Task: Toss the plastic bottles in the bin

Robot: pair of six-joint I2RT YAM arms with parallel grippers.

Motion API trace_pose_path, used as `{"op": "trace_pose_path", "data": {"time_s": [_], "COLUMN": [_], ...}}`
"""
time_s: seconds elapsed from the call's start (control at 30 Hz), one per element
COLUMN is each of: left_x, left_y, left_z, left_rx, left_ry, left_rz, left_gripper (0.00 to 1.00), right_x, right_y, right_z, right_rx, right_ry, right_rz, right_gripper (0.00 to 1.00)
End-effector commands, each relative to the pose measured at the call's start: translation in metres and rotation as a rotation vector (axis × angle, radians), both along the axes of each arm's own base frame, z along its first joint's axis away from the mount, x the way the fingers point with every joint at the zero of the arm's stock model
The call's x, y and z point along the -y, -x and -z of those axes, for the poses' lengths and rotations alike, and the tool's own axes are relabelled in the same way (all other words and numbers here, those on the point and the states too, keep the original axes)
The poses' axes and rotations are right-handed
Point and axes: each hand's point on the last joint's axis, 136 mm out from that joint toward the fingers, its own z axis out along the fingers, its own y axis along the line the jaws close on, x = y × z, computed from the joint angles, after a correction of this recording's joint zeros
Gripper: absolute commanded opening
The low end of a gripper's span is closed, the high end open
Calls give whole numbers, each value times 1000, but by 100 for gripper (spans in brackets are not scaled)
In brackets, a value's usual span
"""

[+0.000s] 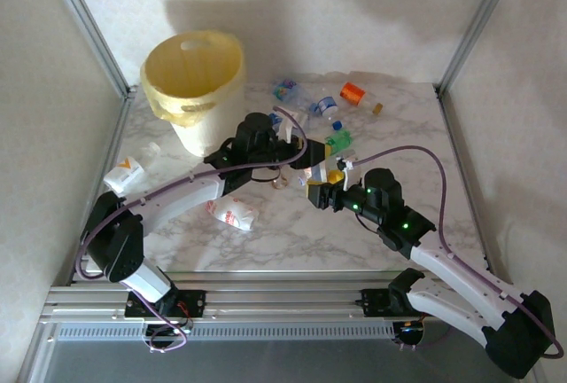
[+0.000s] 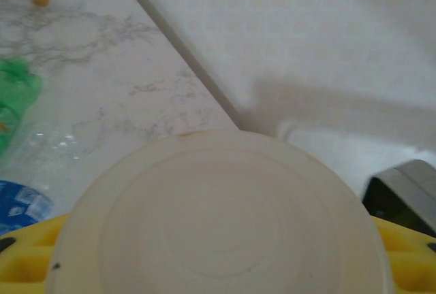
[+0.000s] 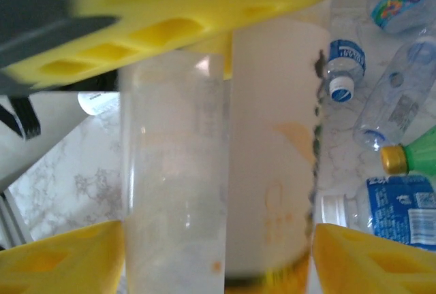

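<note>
pale cloudy plastic bottle point(image 3: 269, 137) sits between both pincers: left pincer point(image 2: 218, 260) closed on it; right pincer point(image 3: 218, 260) straddles it, grip unclear.

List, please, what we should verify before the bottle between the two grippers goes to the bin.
1. Bottle between the left gripper's fingers: ok, its round base sits between them.
2. Left grip firm: cannot tell.
3. Right gripper clear of the bottle: cannot tell; its fingers flank it closely.
4. Bin upright, mouth open: ok.
5. Way from the bottle to the bin free: ok, as far as the top view shows.
6. Table cleared: not ok; other bottles lie loose, one near the left arm.
</note>
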Motion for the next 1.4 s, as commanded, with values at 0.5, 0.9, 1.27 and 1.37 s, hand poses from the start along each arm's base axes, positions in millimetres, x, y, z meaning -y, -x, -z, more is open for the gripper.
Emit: {"op": "trace_pose_path", "data": {"time_s": [0.5,0.9,1.27,1.37], "left_x": [-274,-339,-352,-352], "left_y": [-81,-140,-235,-208], "left_z": [-224,-248,-149,-180], "left_rx": [470,564,322,374], "left_ry": [56,10,-87,-46], "left_rz": [-736,-952,-979,-990], "left_gripper": [40,42,99,99], "right_x": [18,21,15,17], "right_y": [-8,-8,-8,-9], "right_z": [4,7,13,24], "right_rx": [7,0,-75,-108], "right_ry": [40,51,60,95], "right_rz": [114,125,113,124], "right_gripper": [99,99,99,99]}}
